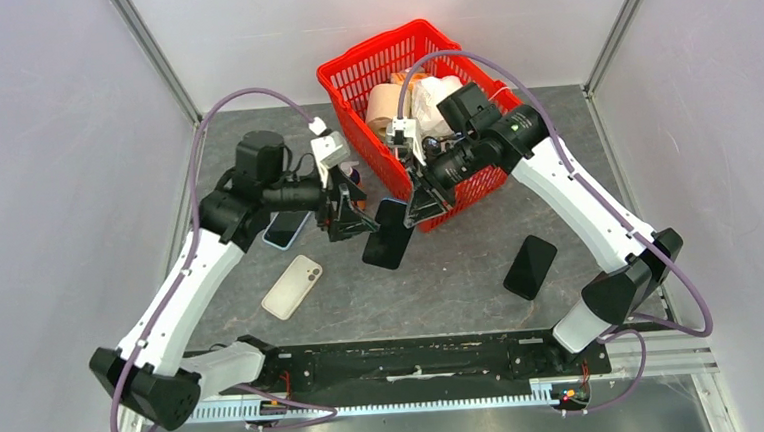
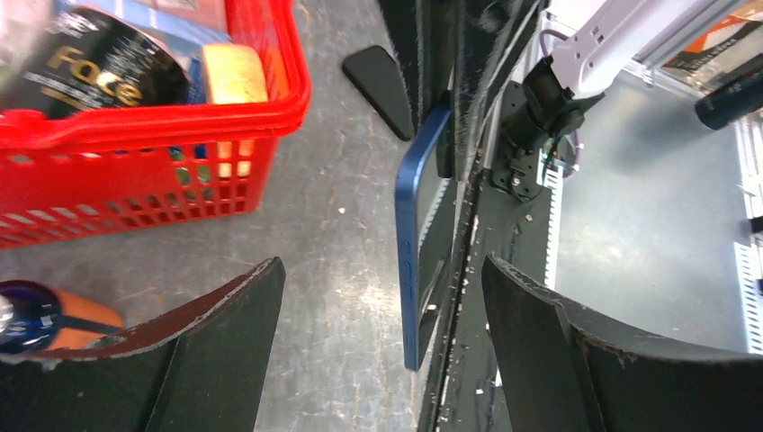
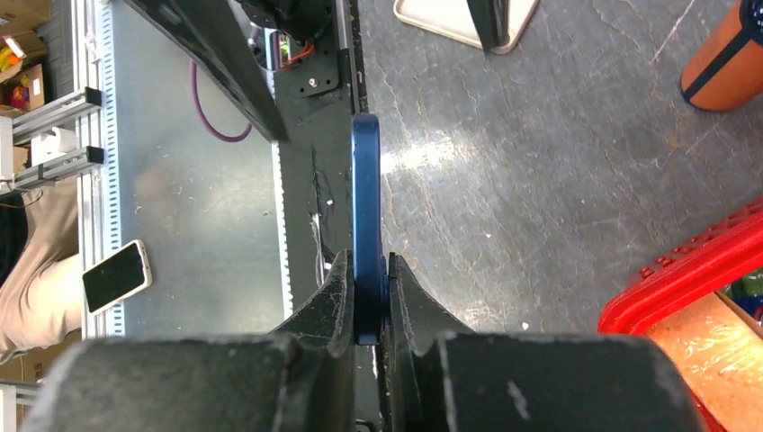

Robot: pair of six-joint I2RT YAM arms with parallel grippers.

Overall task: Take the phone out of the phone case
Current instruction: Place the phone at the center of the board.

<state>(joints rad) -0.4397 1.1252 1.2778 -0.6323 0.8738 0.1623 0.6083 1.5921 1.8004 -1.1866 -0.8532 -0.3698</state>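
Observation:
A blue phone (image 1: 389, 234) with a dark screen hangs in the air over the middle of the table, tilted. My right gripper (image 1: 424, 209) is shut on its upper end; in the right wrist view the blue edge (image 3: 365, 198) is pinched between both fingers of the gripper (image 3: 369, 270). My left gripper (image 1: 344, 216) is open. In the left wrist view the phone's lower end (image 2: 412, 243) stands edge-on between the spread fingers of the gripper (image 2: 387, 297) and touches neither. I cannot tell whether a case is on it.
A red basket (image 1: 349, 73) full of goods stands at the back centre, close behind both grippers. On the table lie a cream phone (image 1: 291, 286), a light blue one (image 1: 286, 228) under the left arm, and a black one (image 1: 530, 266). An orange and blue bottle (image 3: 720, 63) stands by the basket.

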